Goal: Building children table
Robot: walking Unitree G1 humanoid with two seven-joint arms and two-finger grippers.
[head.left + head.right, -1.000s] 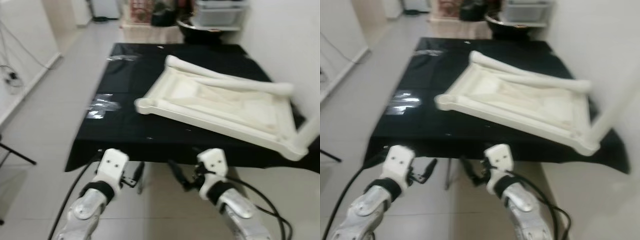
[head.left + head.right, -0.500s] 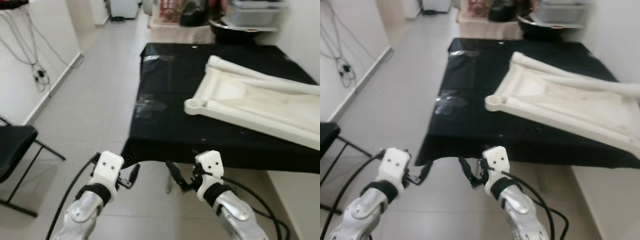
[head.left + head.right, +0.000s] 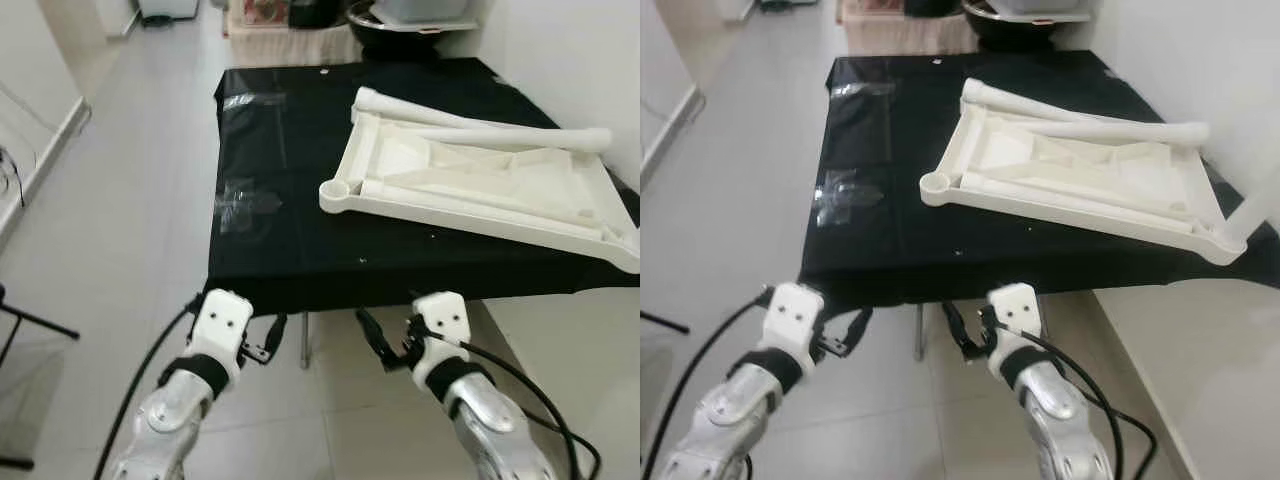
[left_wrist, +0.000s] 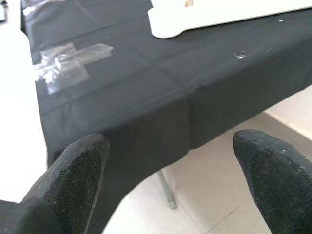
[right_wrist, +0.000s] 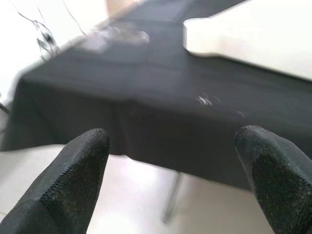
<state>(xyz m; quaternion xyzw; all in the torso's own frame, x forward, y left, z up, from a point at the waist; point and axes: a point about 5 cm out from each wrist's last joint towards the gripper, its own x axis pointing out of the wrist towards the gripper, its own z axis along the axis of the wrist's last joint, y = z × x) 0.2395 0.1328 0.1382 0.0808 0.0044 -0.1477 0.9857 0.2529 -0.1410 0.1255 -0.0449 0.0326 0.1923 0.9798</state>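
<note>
An upside-down white children's table top (image 3: 480, 185) lies on a table covered in black cloth (image 3: 280, 240), with its round corner socket (image 3: 335, 190) towards me. A loose white leg (image 3: 520, 138) rests across it. A second leg (image 3: 420, 108) lies along its far edge. My left gripper (image 3: 272, 338) is held open before the cloth's front edge, and the socket corner (image 4: 170, 22) sits beyond its fingertips (image 4: 78, 165). My right gripper (image 3: 378, 345) is open too, low before the same edge, facing the white corner (image 5: 229, 34). Neither holds anything.
Strips of clear tape (image 3: 240, 197) lie on the left part of the cloth. A white wall (image 3: 580, 60) runs close along the table's right side. Bins and a dark bowl (image 3: 410, 12) stand behind it. Open tiled floor (image 3: 120, 190) stretches to the left.
The camera has swung from side to side, so the table now sits nearer the middle of the picture. Both grippers stay low before the front edge, empty.
</note>
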